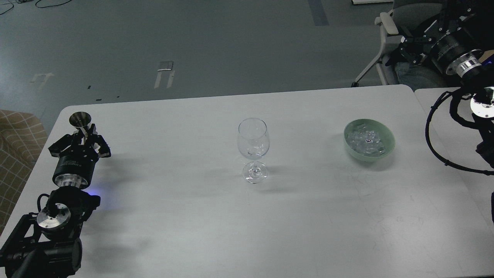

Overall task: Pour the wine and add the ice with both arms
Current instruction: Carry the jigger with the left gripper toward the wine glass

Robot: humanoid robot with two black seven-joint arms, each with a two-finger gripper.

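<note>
clear ice cubes (367, 141) heaped in the pale green bowl (389, 137), right of the upright, seemingly empty stemmed glass (252, 148).

I am in a lab or office-like test room. A plain white table (193, 216) stands on grey floor (193, 38) marked with tape (165, 66). An office chair (389, 46) sits behind.

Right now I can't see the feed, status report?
Left gripper shut on metal jigger. Right gripper off-table, state unclear. Ice in green bowl; wine glass empty, unobstructed.
</note>
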